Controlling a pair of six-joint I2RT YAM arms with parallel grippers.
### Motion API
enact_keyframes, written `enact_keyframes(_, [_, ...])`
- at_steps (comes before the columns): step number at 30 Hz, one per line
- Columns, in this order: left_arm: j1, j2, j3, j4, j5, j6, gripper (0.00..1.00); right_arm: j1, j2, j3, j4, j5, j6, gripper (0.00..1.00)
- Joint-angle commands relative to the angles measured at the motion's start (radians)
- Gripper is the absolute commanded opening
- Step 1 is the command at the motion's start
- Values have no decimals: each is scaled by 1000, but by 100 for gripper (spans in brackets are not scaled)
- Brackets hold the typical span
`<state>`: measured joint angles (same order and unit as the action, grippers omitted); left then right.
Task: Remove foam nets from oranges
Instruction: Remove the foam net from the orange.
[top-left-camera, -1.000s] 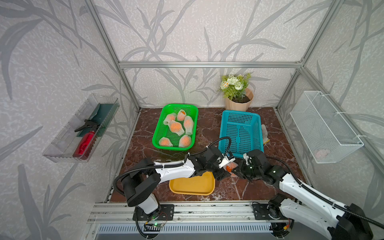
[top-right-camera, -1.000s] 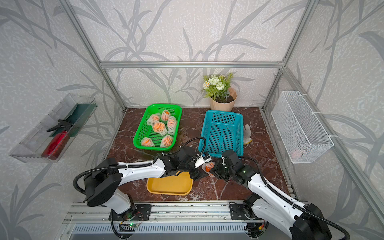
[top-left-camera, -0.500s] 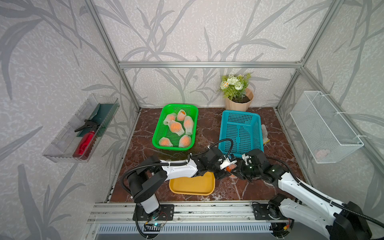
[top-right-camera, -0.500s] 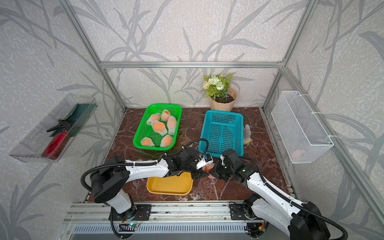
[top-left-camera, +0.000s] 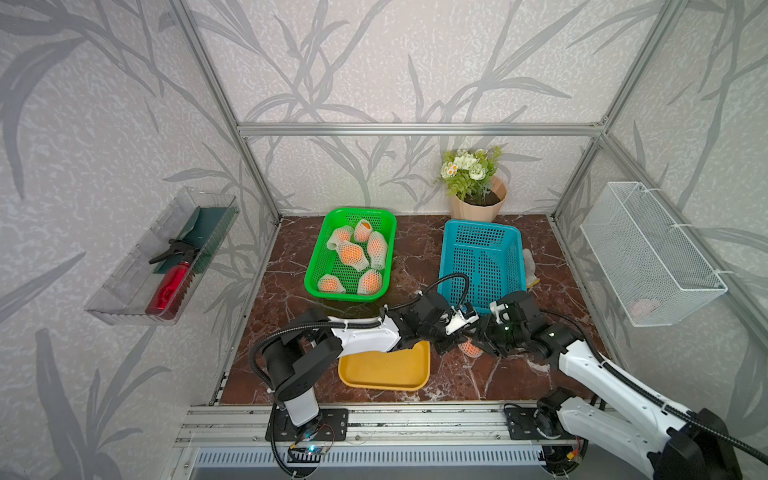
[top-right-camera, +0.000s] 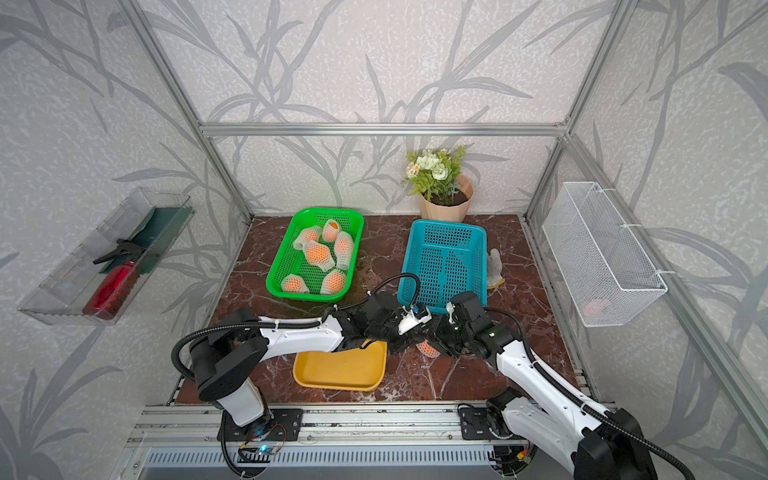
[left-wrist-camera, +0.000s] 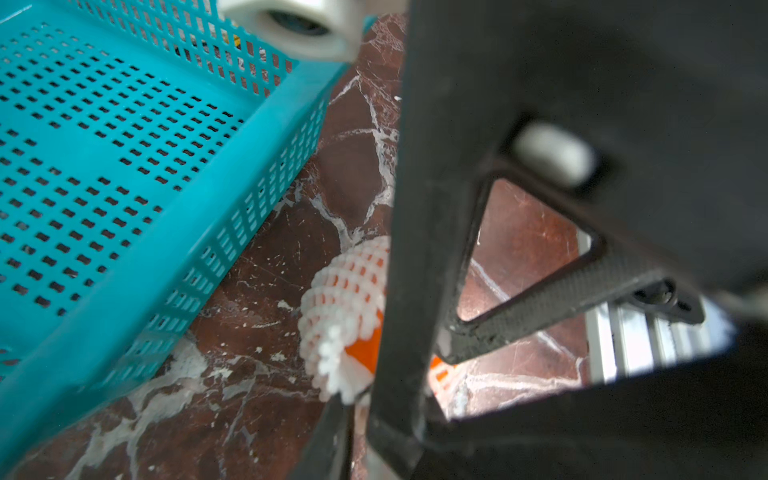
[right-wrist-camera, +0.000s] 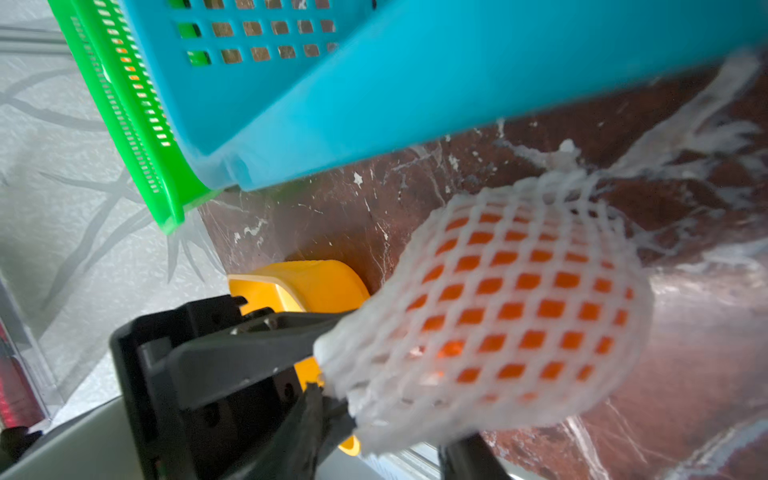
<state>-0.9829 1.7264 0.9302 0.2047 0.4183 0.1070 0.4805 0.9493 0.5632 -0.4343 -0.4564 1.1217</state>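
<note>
Six netted oranges (top-left-camera: 351, 257) lie in the green basket (top-left-camera: 308, 282), just as they did a second ago. The seventh orange (top-left-camera: 470, 348) is out in front, over the table (top-left-camera: 457, 382) between the yellow tray (top-left-camera: 382, 370) and the blue basket (top-left-camera: 482, 266), and my two grippers meet on it. Since the earlier frames it has shifted slightly toward the front edge, and my left arm has reached in a little further. My left gripper (right-wrist-camera: 328, 374) is pinched on the puckered end of the net (right-wrist-camera: 498, 291), fingers together on the foam. My right gripper (top-left-camera: 484, 347) sits at the orange's other side; I cannot tell whether its fingers are apart or gripping. The net covers the fruit. I cannot tell whether the orange rests on the table or hangs just above it.
</note>
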Motion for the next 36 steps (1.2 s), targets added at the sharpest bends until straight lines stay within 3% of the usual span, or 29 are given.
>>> enact_keyframes(1, [-3, 19, 45, 69, -2, -32, 19, -14, -53, 47, -128, -16, -58, 53])
enact_keyframes(8, [-3, 40, 71, 71, 1, -85, 12, -54, -128, 86, -281, 36, -129, 63])
enact_keyframes(14, [0, 57, 113, 32, 15, -136, 3, -98, -129, 115, -368, 74, -235, 64])
enact_keyframes(22, [0, 41, 102, 50, 66, -183, 0, -120, -9, 153, -314, 122, -368, 65])
enact_keyframes(29, [2, 71, 163, -42, 113, -207, 0, -137, 21, 152, -281, 172, -581, 65])
enact_keyframes(36, [4, 71, 175, -80, 141, -185, 0, -156, 16, 111, -178, 123, -669, 64])
